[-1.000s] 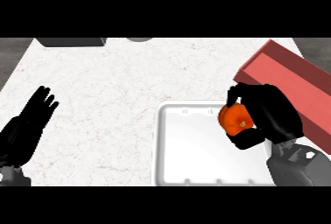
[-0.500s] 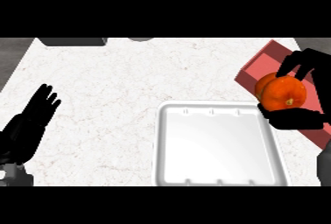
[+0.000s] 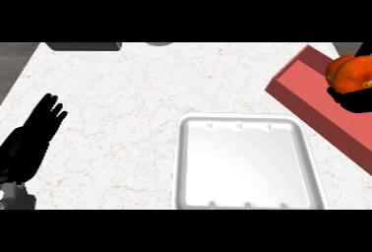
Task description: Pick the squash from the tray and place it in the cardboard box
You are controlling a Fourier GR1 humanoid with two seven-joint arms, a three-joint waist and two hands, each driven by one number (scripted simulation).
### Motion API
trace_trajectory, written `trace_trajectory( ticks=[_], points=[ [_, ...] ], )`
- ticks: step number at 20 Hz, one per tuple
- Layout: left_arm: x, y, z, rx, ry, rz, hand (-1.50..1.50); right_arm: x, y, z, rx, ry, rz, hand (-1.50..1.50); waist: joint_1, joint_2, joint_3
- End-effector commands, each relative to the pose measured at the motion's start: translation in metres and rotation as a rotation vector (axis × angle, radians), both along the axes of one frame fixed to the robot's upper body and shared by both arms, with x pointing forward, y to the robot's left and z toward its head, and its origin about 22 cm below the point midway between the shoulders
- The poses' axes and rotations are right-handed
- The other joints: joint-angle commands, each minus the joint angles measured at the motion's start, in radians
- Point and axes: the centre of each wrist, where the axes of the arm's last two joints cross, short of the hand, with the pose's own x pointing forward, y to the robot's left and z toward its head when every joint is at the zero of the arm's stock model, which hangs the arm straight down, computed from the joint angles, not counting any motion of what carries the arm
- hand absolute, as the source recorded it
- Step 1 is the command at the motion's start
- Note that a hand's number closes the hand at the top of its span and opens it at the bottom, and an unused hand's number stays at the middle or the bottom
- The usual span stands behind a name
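Observation:
The orange squash hangs at the far right edge of the head view, over the red-sided cardboard box. My right hand is curled round it from below and behind, mostly cut off by the view's edge. The white tray lies on the counter in the lower middle, with nothing in it. At the lower left, my left hand rests open with its fingers pointing up.
A dark grey object and a small grey round thing sit at the counter's far edge. The white speckled counter spreads between the tray and those objects.
My right hand has carried the squash up and to the right, from above the tray to over the box. The left hand has not moved.

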Motion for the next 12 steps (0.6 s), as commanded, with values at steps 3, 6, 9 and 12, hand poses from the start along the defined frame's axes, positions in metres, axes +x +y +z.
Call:
trace_trajectory(
  ticks=[3, 6, 9, 12],
  points=[
    [-0.005, 0.008, -0.006, 0.012, 0.028, -0.001, 0.00, 0.028, -0.043, -0.003, 0.017, -0.032, 0.007, 1.50, 0.004, 0.001, 0.000],
    [-0.006, -0.015, -0.003, -0.004, -0.021, -0.022, 0.00, 0.045, -0.054, -0.027, -0.001, -0.005, 0.022, 1.50, 0.008, 0.002, 0.000],
    [0.002, -0.012, 0.011, -0.006, 0.013, -0.016, 0.00, 0.050, -0.061, -0.066, 0.003, 0.011, 0.029, 1.50, 0.006, 0.002, 0.001],
    [0.010, -0.016, 0.012, -0.004, -0.017, -0.021, 0.00, 0.075, -0.064, -0.072, 0.031, 0.022, 0.032, 1.50, 0.009, 0.003, 0.001]
  ],
)
